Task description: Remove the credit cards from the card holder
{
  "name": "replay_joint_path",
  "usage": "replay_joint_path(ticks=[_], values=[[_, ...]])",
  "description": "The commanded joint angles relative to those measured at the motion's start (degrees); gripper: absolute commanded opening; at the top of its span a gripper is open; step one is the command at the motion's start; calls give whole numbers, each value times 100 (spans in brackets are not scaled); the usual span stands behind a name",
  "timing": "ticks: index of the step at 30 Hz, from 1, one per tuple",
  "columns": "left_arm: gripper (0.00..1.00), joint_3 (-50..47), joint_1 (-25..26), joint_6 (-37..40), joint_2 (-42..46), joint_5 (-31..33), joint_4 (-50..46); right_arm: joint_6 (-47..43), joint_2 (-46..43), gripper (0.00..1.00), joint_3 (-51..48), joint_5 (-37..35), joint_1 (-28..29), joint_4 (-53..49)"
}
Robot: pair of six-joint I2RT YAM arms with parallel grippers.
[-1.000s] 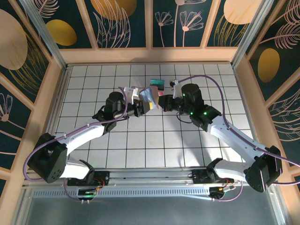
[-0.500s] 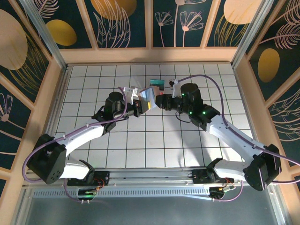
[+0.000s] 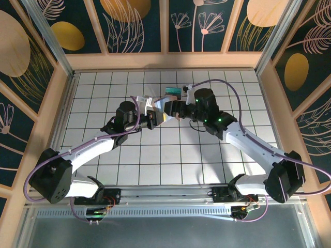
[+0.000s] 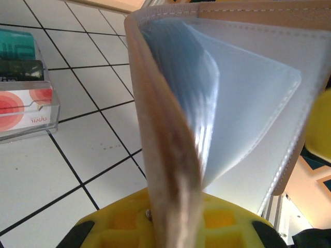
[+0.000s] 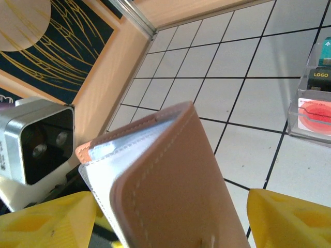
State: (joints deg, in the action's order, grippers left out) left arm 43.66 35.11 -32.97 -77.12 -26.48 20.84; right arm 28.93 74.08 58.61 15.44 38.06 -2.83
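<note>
The left tool (image 3: 151,119) is clamped on the card holder (image 3: 164,107), held open above the middle of the desk (image 3: 170,155), free tiles all round. The right tool (image 3: 178,109), jaws apart, straddles its cover. Wrist views show the credit cards (image 4: 23,98) in a clear stand (image 5: 310,111) nearby

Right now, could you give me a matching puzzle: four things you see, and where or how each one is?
1 card holder
2 jaws of the left gripper
3 jaws of the right gripper
4 red-circle card

a open, straddling the holder
b in a clear stand
c held up, pockets showing
d clamped on the holder

Pairs: 1-c, 2-d, 3-a, 4-b
</note>
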Motion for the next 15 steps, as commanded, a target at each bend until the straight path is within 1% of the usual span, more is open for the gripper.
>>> replay_joint_path(ticks=[1, 4, 7, 9, 10, 12, 14, 15], values=[[5, 15, 15, 132, 131, -272, 86, 60, 163, 77, 237, -233, 61, 49], [5, 11, 13, 146, 119, -393, 91, 60, 302, 78, 296, -265, 77, 13], [8, 20, 25, 142, 97, -468, 96, 86, 406, 78, 324, -312, 95, -21], [10, 18, 25, 117, 83, -474, 123, 127, 461, 75, 334, -366, 94, -83], [10, 20, 26, 103, 80, -485, 145, 143, 483, 72, 336, -404, 91, -112], [11, 11, 27, 60, 60, -501, 191, 198, 504, 64, 323, -473, 82, -163], [16, 2, 25, 11, 50, -517, 237, 258, 497, 52, 260, -482, 71, -138], [20, -7, 30, -14, 48, -529, 257, 302, 476, 46, 212, -462, 50, -99]])
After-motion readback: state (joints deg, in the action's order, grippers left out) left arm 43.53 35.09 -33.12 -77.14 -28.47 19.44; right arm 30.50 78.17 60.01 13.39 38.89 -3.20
